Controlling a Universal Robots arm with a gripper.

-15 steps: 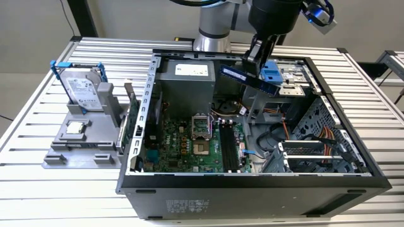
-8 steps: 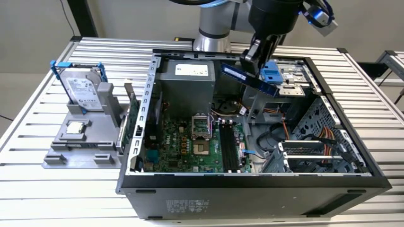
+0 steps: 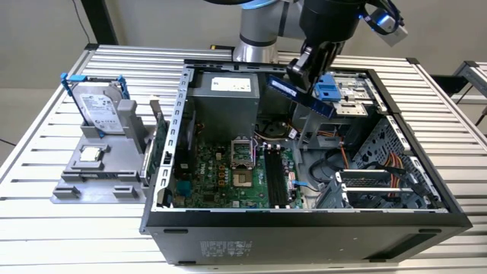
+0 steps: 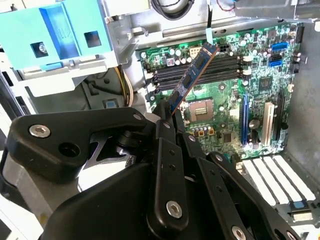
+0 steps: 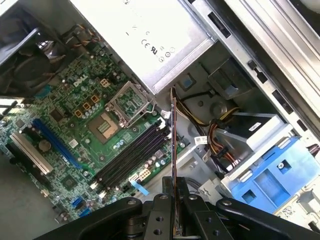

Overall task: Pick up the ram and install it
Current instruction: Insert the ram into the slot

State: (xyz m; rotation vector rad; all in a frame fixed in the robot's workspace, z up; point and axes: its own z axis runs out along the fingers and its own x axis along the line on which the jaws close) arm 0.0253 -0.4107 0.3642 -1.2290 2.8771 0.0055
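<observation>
One ram (image 3: 318, 104) is pinched in your gripper (image 3: 299, 79). In the exterior view you see it held in the air over the far part of the open computer case (image 3: 304, 228), tilted, with its lower end toward the exterior view's right. It hangs clear of the motherboard (image 3: 228, 171) and well apart from the black slots (image 3: 275, 178), which lie below it and nearer. Outside the case, on the exterior view's left, a grey stand (image 3: 99, 182) sits on the slatted table (image 3: 38, 240). It carries a hard drive (image 3: 99, 108) upright in a blue frame, with a small square silver chip (image 3: 91, 153) lying flat in front of it.

In the second wrist view you look along the black fingers (image 4: 167, 165), which are pressed onto the ram (image 4: 192, 75) near its middle. The stick juts out at a slant above the motherboard (image 4: 225, 100), and its far end shows in front of the row of black slots (image 4: 200, 76). You cannot tell from here whether it touches them. A blue bracket (image 4: 60, 35) stands beside the board.

In the first wrist view you see the ram (image 5: 173, 135) edge-on, a thin line rising from between the tips of the gripper (image 5: 174, 210). The black slots (image 5: 132, 155) run just beside it, with the square socket (image 5: 107, 122) beyond them. The silver power supply (image 5: 145, 35) lies past its far end, and the blue bracket (image 5: 270, 175) is on the other side.
</observation>
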